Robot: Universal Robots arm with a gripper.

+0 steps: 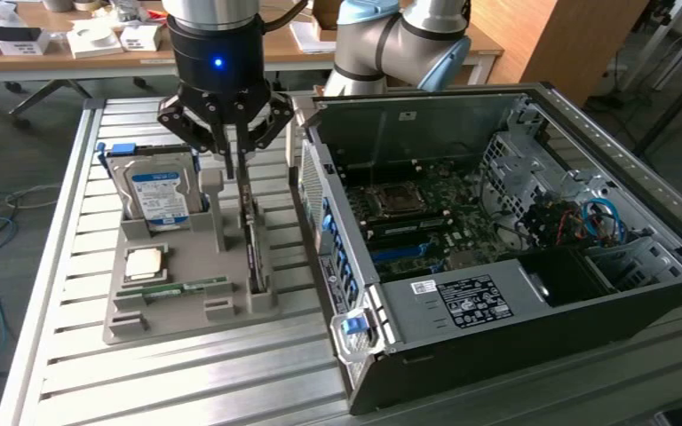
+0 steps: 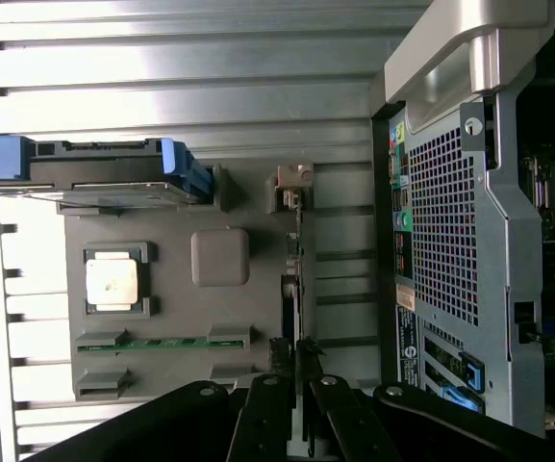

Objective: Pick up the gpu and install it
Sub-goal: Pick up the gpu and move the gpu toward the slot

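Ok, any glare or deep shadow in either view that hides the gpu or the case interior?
Exterior view: even room light, soft sheen on the slatted table, deep shadow in one bay of the computer case; the gpu is readable. Wrist view: hard glare bleaches the table slats, the gripper is a black silhouette, the case interior is dark.

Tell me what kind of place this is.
Likely a robotics lab or workshop: an open computer case sits on a slatted metal table, beside a grey parts tray, with a cluttered desk behind.
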